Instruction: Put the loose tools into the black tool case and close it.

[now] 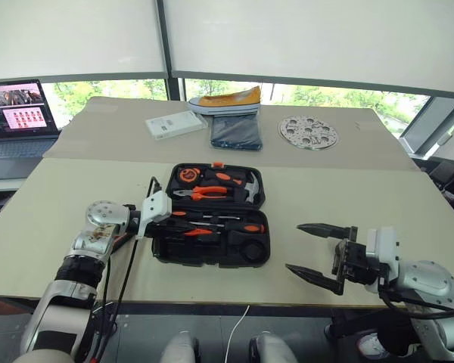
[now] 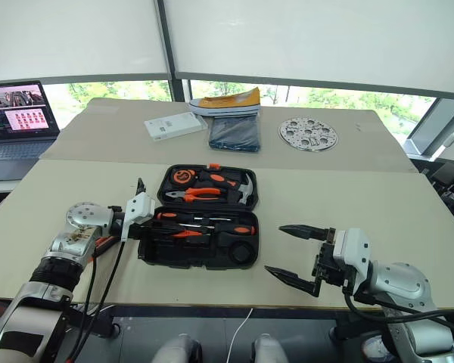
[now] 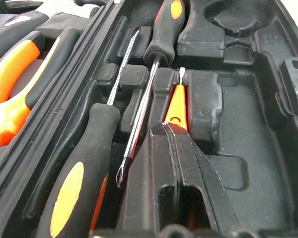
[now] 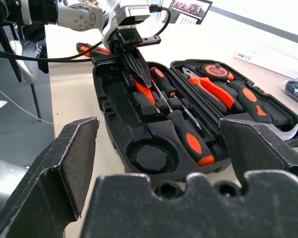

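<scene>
The black tool case (image 1: 210,261) lies open and flat on the table. Its near half holds two black-and-orange screwdrivers (image 3: 77,168) (image 3: 166,25) lying head to tail. A slim orange screwdriver (image 3: 177,101) lies in the slot beside them. My left gripper (image 3: 166,128) is shut, and its tips lie over that screwdriver's handle. I cannot tell whether they pinch it. A black-and-orange utility knife (image 4: 87,48) lies on the table behind my left wrist. My right gripper (image 1: 293,246) hangs open and empty to the right of the case, near the table's front edge.
The far half of the case holds orange-handled pliers (image 1: 204,193), a hammer (image 1: 250,185) and a tape measure (image 1: 188,175). Behind the case lie a dark folded cloth (image 1: 236,132), a white box (image 1: 174,125), a yellow shoe (image 1: 227,100) and a perforated metal disc (image 1: 308,132). A laptop (image 1: 19,113) stands far left.
</scene>
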{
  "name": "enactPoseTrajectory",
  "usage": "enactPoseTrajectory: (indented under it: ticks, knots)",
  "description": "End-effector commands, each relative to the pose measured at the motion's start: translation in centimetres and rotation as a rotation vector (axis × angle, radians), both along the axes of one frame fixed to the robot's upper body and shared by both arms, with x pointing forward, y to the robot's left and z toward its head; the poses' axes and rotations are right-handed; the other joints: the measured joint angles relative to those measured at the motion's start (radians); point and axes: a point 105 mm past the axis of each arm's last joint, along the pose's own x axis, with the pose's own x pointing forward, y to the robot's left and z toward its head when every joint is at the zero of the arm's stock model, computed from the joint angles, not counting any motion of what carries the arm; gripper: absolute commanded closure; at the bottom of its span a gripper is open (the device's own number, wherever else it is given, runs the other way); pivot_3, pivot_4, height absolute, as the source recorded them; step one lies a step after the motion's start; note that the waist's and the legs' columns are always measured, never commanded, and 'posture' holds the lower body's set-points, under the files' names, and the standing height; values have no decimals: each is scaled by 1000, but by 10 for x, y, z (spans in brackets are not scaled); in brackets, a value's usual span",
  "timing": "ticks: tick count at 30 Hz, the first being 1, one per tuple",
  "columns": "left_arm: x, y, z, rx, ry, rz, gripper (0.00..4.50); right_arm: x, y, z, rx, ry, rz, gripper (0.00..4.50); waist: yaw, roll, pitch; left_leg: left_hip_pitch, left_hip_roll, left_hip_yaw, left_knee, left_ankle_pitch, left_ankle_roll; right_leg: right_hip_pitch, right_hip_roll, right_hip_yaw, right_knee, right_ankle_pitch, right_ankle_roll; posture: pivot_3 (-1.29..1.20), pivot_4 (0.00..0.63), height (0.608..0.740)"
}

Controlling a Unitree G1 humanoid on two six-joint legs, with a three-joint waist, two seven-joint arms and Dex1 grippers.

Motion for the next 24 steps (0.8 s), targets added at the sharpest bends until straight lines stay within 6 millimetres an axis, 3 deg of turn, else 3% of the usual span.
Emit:
enactPoseTrajectory:
  ticks: [1,4,7,10,18,21,24]
  knots:
    - [-5,7,-10,30,18,12,4490,-2,2,12,32,-29,12,0,0,0,0,0,0,0,0,0,0,0,0,0,0,0,0,0,150,740]
    - [-9,8,13,-103,-25,8,4490,0,-3,15,28,-42,11,0,-3,1,-1,0,0,0,0,0,0,0,0,0,0,0,0,0,150,740]
    - [-21,20,46,-255,-75,25,3835,2,-5,16,9,-46,32,0,-10,1,0,-1,1,0,-1,0,0,-2,0,1,0,0,0,0,150,740]
    - [-31,49,59,-288,-129,150,2757,2,-1,11,-38,-103,77,0,-11,1,0,-2,2,-1,-1,0,0,-2,0,0,0,0,-1,0,150,740]
    - [-86,160,39,-292,-111,683,32,-11,18,-3,37,-141,250,0,-21,1,1,1,2,-1,-5,-1,0,-2,-1,1,-2,-2,-1,0,150,740]
    - [-122,215,28,-274,-87,946,32,-24,26,-13,19,-71,350,0,-16,1,1,1,5,-2,-5,-1,0,-2,-2,-1,-2,-2,-2,0,150,740]
    - [-149,243,23,-256,-57,1078,32,-24,32,-12,44,-101,359,0,-15,1,1,2,8,-2,-5,-1,-1,-3,-2,-2,-3,-6,-9,0,150,740]
